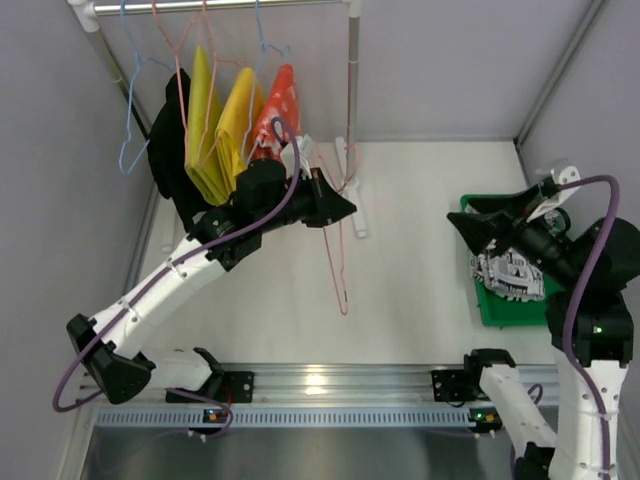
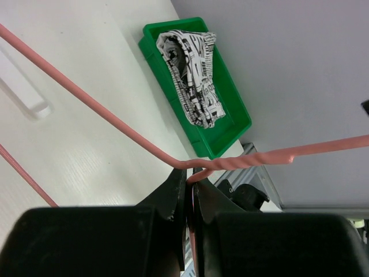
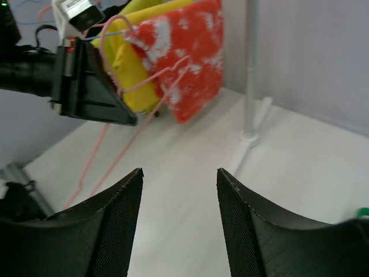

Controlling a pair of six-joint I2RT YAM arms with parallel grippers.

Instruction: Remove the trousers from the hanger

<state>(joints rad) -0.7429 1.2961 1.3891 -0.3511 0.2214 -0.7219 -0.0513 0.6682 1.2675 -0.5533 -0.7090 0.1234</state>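
Note:
My left gripper (image 1: 340,210) is shut on the neck of the pink wire hanger (image 1: 335,262), which hangs bare from it over the table. In the left wrist view the fingers (image 2: 176,190) pinch the wire just below the hanger's (image 2: 115,124) twisted neck. The black-and-white printed trousers (image 1: 510,275) lie crumpled in the green bin (image 1: 495,310) at the right; they also show in the left wrist view (image 2: 193,75). My right gripper (image 1: 470,222) hovers over the bin's back-left corner. Its jaws (image 3: 180,171) stand open with nothing between them, pointing towards the hanger (image 3: 93,157).
On the rail (image 1: 220,6) at the back left hang two yellow garments (image 1: 225,130), a red-orange spotted one (image 1: 280,105), a black one (image 1: 170,150) and light blue hangers (image 1: 130,110). The rack's upright pole (image 1: 352,80) stands just behind the left gripper.

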